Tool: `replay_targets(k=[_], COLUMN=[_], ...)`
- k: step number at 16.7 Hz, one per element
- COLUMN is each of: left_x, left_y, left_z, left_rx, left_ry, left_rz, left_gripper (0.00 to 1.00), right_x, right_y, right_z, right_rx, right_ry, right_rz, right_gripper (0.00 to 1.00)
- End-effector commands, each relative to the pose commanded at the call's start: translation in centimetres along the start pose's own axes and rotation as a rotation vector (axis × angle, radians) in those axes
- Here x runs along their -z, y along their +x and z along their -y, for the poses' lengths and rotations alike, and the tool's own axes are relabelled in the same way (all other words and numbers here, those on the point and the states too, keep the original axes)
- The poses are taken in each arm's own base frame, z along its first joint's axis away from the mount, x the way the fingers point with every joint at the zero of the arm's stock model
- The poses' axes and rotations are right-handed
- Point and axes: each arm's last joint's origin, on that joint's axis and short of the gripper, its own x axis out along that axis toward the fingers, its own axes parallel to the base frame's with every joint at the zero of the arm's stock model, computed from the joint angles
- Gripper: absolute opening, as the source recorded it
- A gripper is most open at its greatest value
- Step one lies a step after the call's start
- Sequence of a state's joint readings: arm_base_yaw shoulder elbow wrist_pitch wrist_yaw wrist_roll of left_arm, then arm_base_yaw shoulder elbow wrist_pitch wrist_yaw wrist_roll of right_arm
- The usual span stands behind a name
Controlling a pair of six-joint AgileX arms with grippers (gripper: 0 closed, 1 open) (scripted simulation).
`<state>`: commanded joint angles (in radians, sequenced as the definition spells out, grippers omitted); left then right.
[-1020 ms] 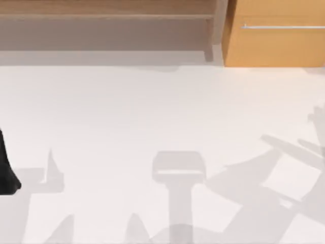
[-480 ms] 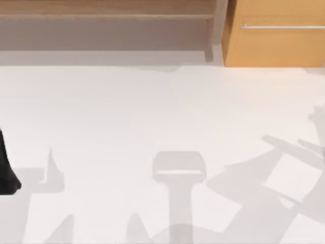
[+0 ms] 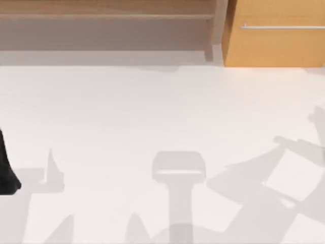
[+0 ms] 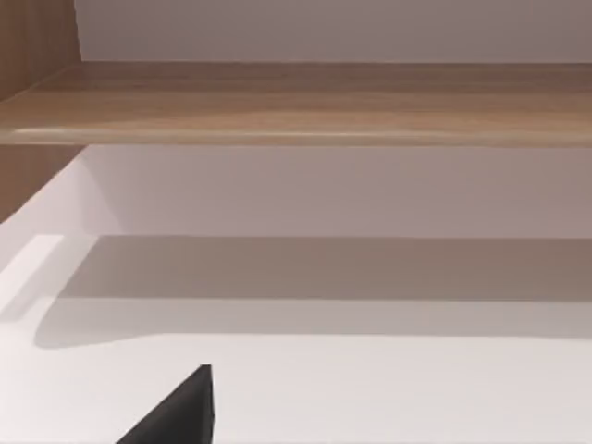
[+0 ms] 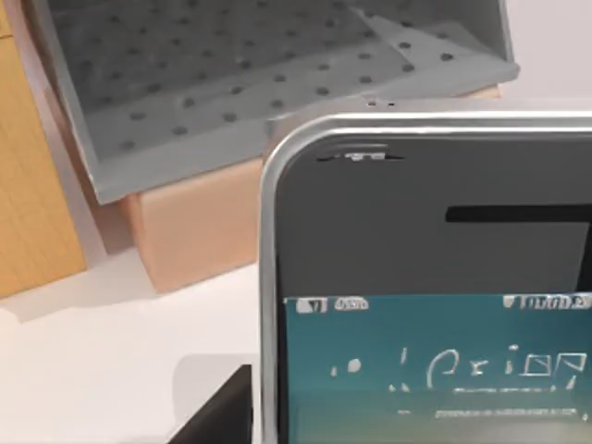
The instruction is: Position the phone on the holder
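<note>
Right wrist view has the phone very close to the camera, taking up the lower right of the frame. Its rim is silver-white, its face is black, and the lit screen shows a blue-green band with small white marks. A dark slot sits near the top of its face. Behind it, in the upper part of the frame, is the holder, a grey tray with rows of dots resting on a tan block. The phone is in front of the holder, and I cannot tell if they touch. A wooden cabinet stands at the left edge of that frame. A small dark piece shows at the bottom, just beside the phone's left rim, and I cannot tell if the right claw is open or closed, or if it has hold of the phone. Top view shows the white table with grey shadows across its lower half. A black part of the left arm sits at the left edge. A wooden shelf runs along the top, with an orange cabinet at the upper right
</note>
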<state>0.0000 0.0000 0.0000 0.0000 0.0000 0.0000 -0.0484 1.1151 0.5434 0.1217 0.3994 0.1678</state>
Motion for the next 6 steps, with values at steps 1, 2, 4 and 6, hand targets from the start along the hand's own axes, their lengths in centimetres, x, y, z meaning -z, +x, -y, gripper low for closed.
replay_targets(k=[1, 2, 4, 6], left_x=[0.00, 0.00, 0.00, 0.00], left_y=[0.00, 0.00, 0.00, 0.00], left_z=[0.00, 0.00, 0.00, 0.00], left_rx=[0.000, 0.000, 0.000, 0.000], left_ry=[0.000, 0.000, 0.000, 0.000], left_rz=[0.000, 0.000, 0.000, 0.000], left_gripper=[1.00, 1.00, 1.00, 1.00], right_x=[0.00, 0.00, 0.00, 0.00], right_y=[0.00, 0.00, 0.00, 0.00], right_z=[0.00, 0.00, 0.00, 0.00], right_rx=[0.000, 0.000, 0.000, 0.000], right_ry=[0.000, 0.000, 0.000, 0.000], right_rz=[0.000, 0.000, 0.000, 0.000], right_gripper=[1.00, 1.00, 1.00, 1.00])
